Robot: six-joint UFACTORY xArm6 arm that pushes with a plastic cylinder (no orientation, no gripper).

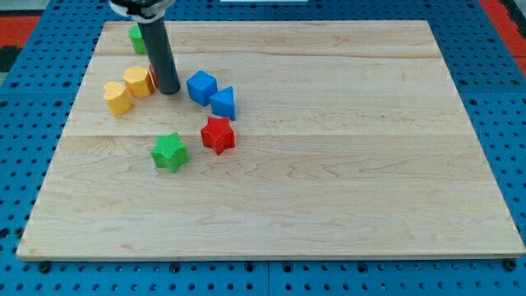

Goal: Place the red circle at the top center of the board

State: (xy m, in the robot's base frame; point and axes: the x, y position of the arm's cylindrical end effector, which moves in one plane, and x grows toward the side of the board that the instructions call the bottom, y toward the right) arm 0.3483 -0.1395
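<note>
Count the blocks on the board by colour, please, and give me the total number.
Yellow: 2, a hexagon-like block and another.
Blue: 2, a cube and a triangle.
Green: 2, a star and one partly hidden behind the rod.
Red: 2, a star and a sliver showing beside my tip.
Total: 8 blocks.

One camera only, no second view to overlap. It sits high at the near edge of the wooden board (329,164), tilted down and facing the far edge. Mid-range: whole board in frame, blue pegboard (509,123) margin visible on all sides, far edge narrower from perspective.
</note>
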